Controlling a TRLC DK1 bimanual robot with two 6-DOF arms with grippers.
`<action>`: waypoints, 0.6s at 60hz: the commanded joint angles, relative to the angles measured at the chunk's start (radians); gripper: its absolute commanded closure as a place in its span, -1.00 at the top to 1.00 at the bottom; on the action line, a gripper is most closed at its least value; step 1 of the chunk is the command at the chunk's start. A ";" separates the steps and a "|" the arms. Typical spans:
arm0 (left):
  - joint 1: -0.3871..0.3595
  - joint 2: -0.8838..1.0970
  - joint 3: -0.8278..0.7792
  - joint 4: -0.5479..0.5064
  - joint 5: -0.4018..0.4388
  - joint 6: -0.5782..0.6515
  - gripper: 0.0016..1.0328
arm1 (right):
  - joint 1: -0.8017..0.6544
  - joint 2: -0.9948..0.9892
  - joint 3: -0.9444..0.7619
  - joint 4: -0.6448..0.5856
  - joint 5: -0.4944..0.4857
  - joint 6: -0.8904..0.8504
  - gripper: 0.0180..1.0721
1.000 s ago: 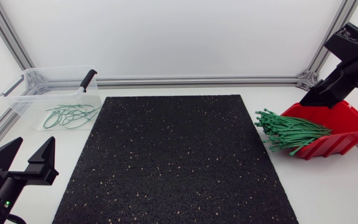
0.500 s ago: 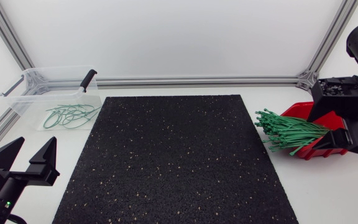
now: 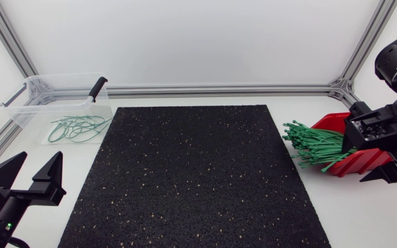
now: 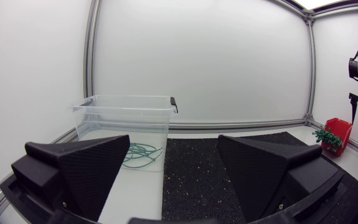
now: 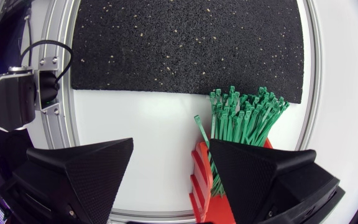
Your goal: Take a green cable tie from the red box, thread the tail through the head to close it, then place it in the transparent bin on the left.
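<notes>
Green cable ties (image 3: 319, 146) lie in a loose bundle that spills out of the red box (image 3: 367, 160), with their heads fanned past its open mouth toward the black mat (image 3: 191, 179). The box sits on the white desk (image 3: 367, 220) at the mat's 3 o'clock, just beside its edge. The right gripper (image 5: 171, 149) hangs over the box with its fingers (image 5: 79, 177) spread wide and nothing between them. In the right wrist view the bundle lies ahead of the fingers, and the box's red wall shows between them, partly hidden by one. The transparent bin (image 3: 26, 103) stands at the mat's 10 o'clock corner and holds several closed green loops (image 3: 80, 127). The left gripper (image 3: 38, 164) is at the desk's 8 o'clock, off the mat. Its fingers (image 4: 86, 168) are apart and empty, and the bin is ahead of them at its 12 o'clock.
</notes>
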State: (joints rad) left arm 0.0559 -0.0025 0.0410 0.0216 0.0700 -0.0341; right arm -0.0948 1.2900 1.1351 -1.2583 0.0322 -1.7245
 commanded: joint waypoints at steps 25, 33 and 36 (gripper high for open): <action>-0.005 -0.002 -0.041 -0.017 -0.003 -0.023 0.91 | 0.029 0.035 -0.256 0.352 0.113 -0.024 0.12; -0.005 -0.002 -0.041 -0.018 -0.004 -0.023 0.91 | 0.029 0.051 -0.288 0.431 0.118 -0.024 0.12; -0.005 -0.002 -0.041 -0.018 -0.004 -0.023 0.91 | 0.029 0.057 -0.298 0.462 0.121 -0.026 0.12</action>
State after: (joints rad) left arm 0.0559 -0.0021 0.0410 0.0208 0.0696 -0.0341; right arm -0.0727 1.3270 0.8680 -0.8253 0.1436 -1.7290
